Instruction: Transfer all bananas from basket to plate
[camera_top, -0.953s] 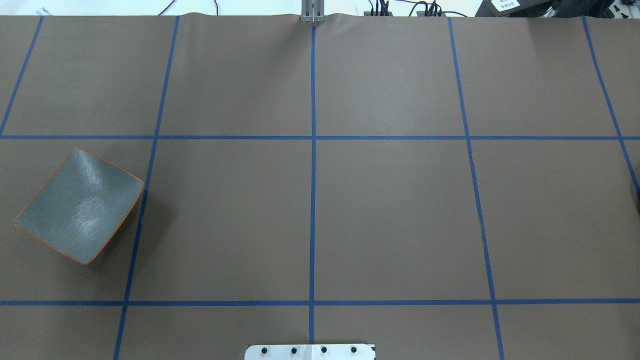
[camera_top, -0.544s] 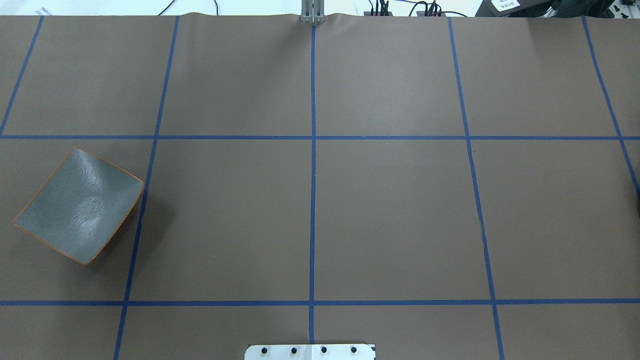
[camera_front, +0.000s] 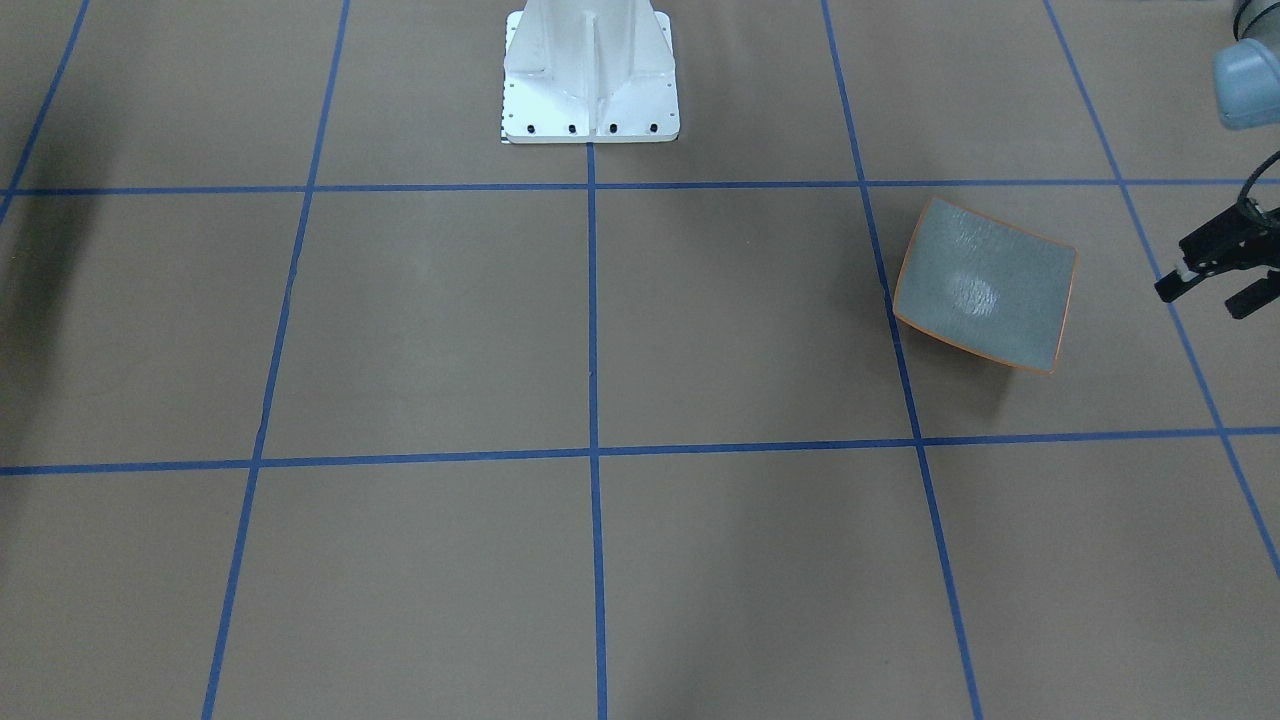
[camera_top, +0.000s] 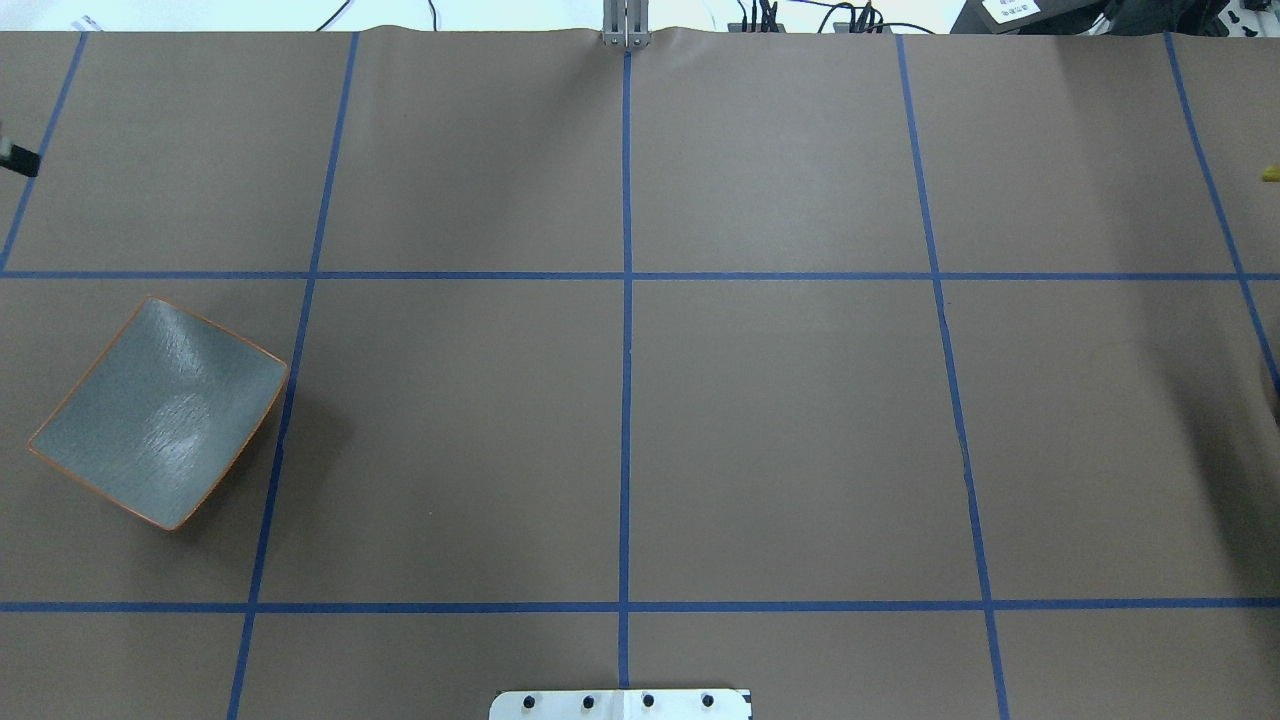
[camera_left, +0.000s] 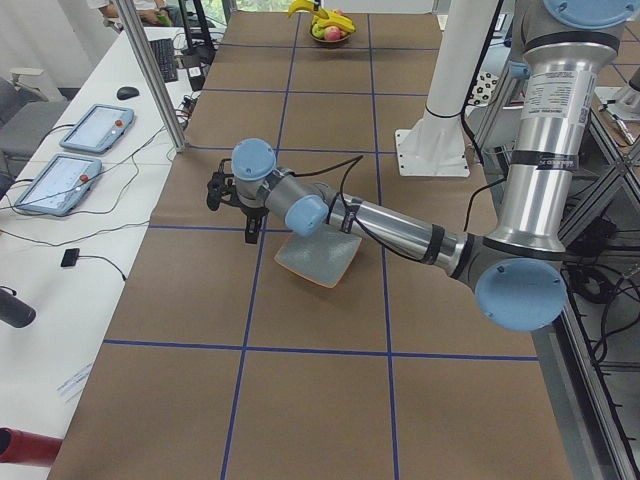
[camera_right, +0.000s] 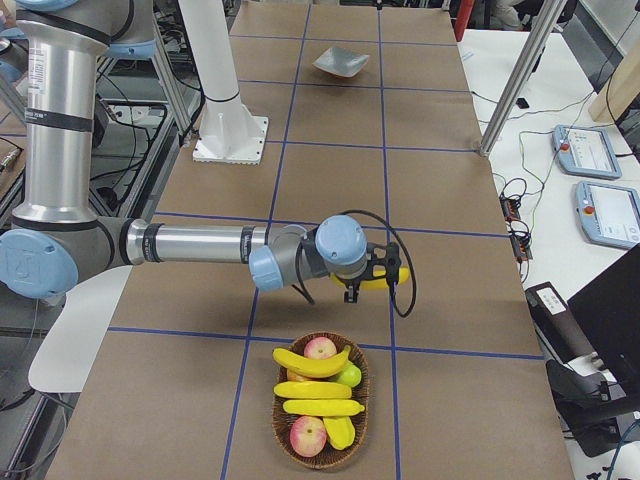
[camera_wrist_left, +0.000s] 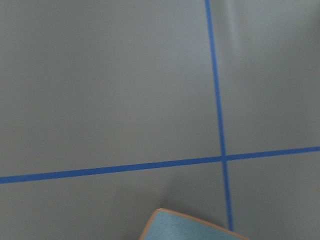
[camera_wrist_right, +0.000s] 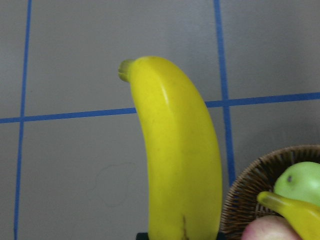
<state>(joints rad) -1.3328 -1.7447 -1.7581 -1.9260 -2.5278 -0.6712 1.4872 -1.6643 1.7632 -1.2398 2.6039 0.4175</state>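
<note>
brown paper table (camera_front: 450, 330), marked into squares with blue tape (camera_front: 591, 400).

front-facing view: white robot base (camera_front: 590, 90) at top centre. plate (camera_front: 985, 285) on the robot's left side, one corner at a tape line. left gripper (camera_front: 1208, 293) at the frame edge, near the plate and above the table, fingers apart with nothing between them.

overhead view: plate (camera_top: 160, 412) at left. tip of the left gripper (camera_top: 20, 160) at the left edge. yellow tip of the held banana (camera_top: 1270, 174) at the right edge, well apart from the plate.

left side view: left gripper (camera_left: 230, 200) hanging just beside the plate (camera_left: 318, 258). basket (camera_left: 333, 37) at the table's far end.

right side view: right gripper (camera_right: 368, 282) clamped on the held banana (camera_right: 400, 273), lifted off the table near the basket (camera_right: 277, 412). three bananas (camera_right: 312, 363) lie in the basket among apples (camera_right: 308, 435). plate (camera_right: 341, 62) at the far end.

left wrist view: tape crossing (camera_wrist_left: 223, 158), plate corner (camera_wrist_left: 190, 229) at the bottom edge.

right wrist view: held banana (camera_wrist_right: 175, 150) lengthwise at centre, over the table. basket (camera_wrist_right: 245, 192) rim at lower right, with a green fruit (camera_wrist_right: 297, 182) inside.
</note>
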